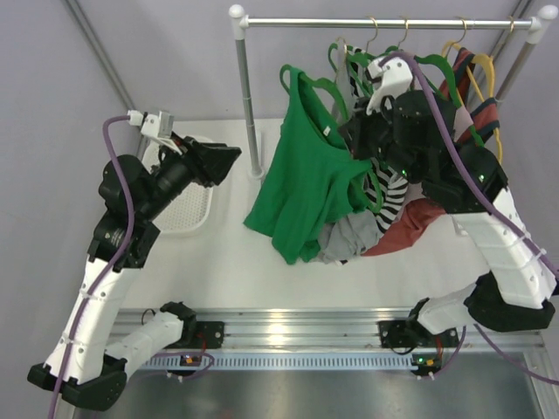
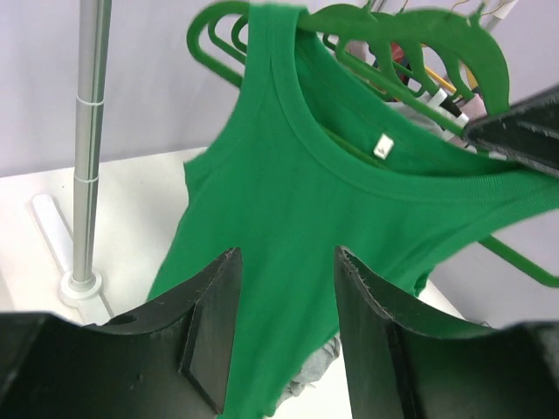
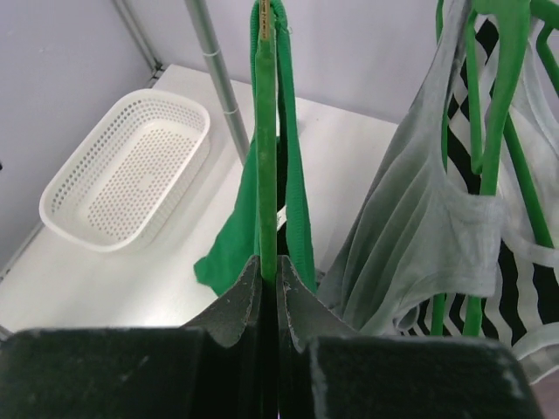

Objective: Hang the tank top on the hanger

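Note:
The bright green tank top [image 1: 306,179] hangs over the table from the green hanger [image 1: 327,87], with a strap looped over the hanger's end. My right gripper [image 1: 356,133] is shut on the hanger. In the right wrist view its jaws [image 3: 271,266] pinch the thin green hanger bar [image 3: 266,157], and the tank top's fabric [image 3: 297,209] hangs just behind. My left gripper [image 1: 232,158] stands open to the left of the tank top and does not touch it. In the left wrist view nothing is between its fingers [image 2: 284,288], and the tank top [image 2: 349,201] and hanger [image 2: 419,39] lie ahead.
A clothes rail [image 1: 384,22] on a metal pole [image 1: 247,96] carries more hangers, some of them yellow hangers [image 1: 476,65]. A grey top [image 1: 349,236], a striped top [image 1: 393,188] and a rust-red garment [image 1: 410,223] hang beside the tank top. A white basket [image 1: 188,205] sits at the left.

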Controlling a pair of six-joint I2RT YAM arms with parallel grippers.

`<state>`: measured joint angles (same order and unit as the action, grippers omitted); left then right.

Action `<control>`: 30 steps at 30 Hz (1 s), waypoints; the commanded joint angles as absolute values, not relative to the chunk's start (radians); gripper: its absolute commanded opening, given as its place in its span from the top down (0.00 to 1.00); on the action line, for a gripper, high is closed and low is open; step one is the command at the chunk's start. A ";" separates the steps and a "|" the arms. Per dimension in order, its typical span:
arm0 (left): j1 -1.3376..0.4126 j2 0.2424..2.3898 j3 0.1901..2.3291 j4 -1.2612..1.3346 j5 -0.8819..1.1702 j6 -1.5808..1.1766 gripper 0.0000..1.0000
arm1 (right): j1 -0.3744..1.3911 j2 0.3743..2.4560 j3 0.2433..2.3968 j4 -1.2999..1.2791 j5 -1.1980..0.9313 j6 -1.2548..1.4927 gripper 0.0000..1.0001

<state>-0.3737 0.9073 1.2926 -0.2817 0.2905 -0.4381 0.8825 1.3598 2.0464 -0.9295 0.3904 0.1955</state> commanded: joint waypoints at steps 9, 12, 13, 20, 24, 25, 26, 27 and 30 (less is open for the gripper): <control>-0.370 0.910 1.345 -0.328 0.296 -0.400 0.48 | 0.717 1.572 2.318 -0.850 0.284 0.203 1.00; -0.370 0.913 1.347 -0.327 0.301 -0.399 0.48 | 0.693 1.598 2.316 -0.804 0.282 0.189 1.00; -0.370 0.916 1.347 -0.327 0.302 -0.397 0.48 | 0.687 1.606 2.327 -0.790 0.278 0.189 1.00; -0.368 0.919 1.345 -0.325 0.302 -0.393 0.49 | 0.669 1.661 2.342 -0.718 0.299 0.160 1.00; -0.370 0.919 1.341 -0.324 0.307 -0.394 0.49 | 0.664 1.680 2.342 -0.693 0.314 0.158 1.00; -0.370 0.920 1.339 -0.324 0.307 -0.394 0.49 | 0.663 1.684 2.342 -0.690 0.316 0.156 1.00; -0.370 0.920 1.336 -0.322 0.307 -0.396 0.49 | 0.661 1.687 2.341 -0.686 0.316 0.158 1.00; -0.370 0.920 1.335 -0.319 0.308 -0.397 0.49 | 0.658 1.695 2.339 -0.675 0.322 0.156 1.00; -0.370 0.923 1.331 -0.318 0.311 -0.397 0.49 | 0.649 1.712 2.339 -0.654 0.336 0.156 1.00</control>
<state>-0.3737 0.9195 1.3094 -0.3370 0.2981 -0.4049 0.6716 1.7046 2.2799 -0.8009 0.2970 0.1730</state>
